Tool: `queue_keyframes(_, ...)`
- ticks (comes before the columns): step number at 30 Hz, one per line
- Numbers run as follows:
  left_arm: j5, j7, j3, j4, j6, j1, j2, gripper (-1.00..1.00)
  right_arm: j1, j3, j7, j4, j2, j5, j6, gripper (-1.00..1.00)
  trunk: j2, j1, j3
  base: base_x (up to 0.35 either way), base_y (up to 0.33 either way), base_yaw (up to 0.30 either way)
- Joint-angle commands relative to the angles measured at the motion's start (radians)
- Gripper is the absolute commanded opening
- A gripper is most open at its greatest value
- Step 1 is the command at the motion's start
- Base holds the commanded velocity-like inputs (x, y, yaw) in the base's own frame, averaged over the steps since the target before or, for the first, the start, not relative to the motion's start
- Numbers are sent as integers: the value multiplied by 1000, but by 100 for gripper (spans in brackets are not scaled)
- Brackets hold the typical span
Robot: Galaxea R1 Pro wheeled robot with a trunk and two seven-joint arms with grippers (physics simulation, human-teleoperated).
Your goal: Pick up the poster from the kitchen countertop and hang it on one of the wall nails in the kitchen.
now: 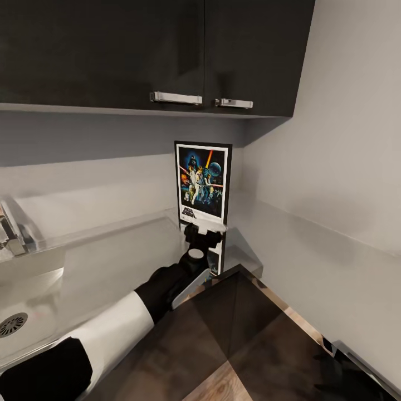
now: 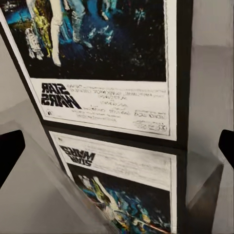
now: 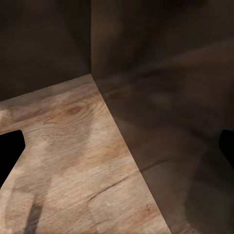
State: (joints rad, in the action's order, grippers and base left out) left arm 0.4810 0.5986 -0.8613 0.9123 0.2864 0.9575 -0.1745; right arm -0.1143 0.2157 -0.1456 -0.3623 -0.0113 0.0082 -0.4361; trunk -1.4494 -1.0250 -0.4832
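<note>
Left hand (image 1: 204,229) reached out over the counter (image 1: 312,262), right at the lower edge of the poster (image 1: 203,181). Fingers (image 2: 10,151) spread wide in the left wrist view, dark tips at both picture edges, nothing pinched between them; released. Contact with the frame not clear from the head view.

Poster stood upright in the counter's back corner, bottom edge on the glossy slab, leaning back near the wall (image 1: 345,139). Black frame, white border, blue-orange figures, "STAR WARS" lettering legible up close (image 2: 105,100). Mirrored in the shiny counter surface (image 2: 122,190) just below.

Right hand (image 3: 117,146) pointed at wooden floor (image 3: 73,165) beside dark cabinet fronts (image 3: 146,44); fingertips (image 3: 9,156) apart at the frame edges, empty, released.

Sink (image 1: 61,278) to the left of the arm, drain (image 1: 12,324) and tap (image 1: 14,228) near the picture's left edge. Dark upper cabinets (image 1: 156,50) overhead with two metal handles (image 1: 176,98).
</note>
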Motion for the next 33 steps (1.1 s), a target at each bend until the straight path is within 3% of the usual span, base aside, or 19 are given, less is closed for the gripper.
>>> queue_keyframes(1, 7, 11, -7, 8, 2, 1, 0, 100, -1, 8, -9, 0, -1, 1, -1, 100, -1, 0, -1, 0, 0, 0)
queue_keyframes(10, 18, 65, -30, 77, 1, 1, 0, 100, -1, 8, -10, 0, -1, 1, -1, 100, -1, 0, -1, 0, 0, 0)
queue_keyframes(18, 58, 73, -37, 84, 0, 1, 0, 100, -1, 9, -10, 0, -1, 1, 0, 100, -1, 0, -1, 0, 0, 0)
queue_keyframes(33, 67, 73, -38, 83, 1, 1, 0, 100, -1, 10, -11, 0, 2, 1, 0, 100, -1, 0, -21, 0, 0, 0)
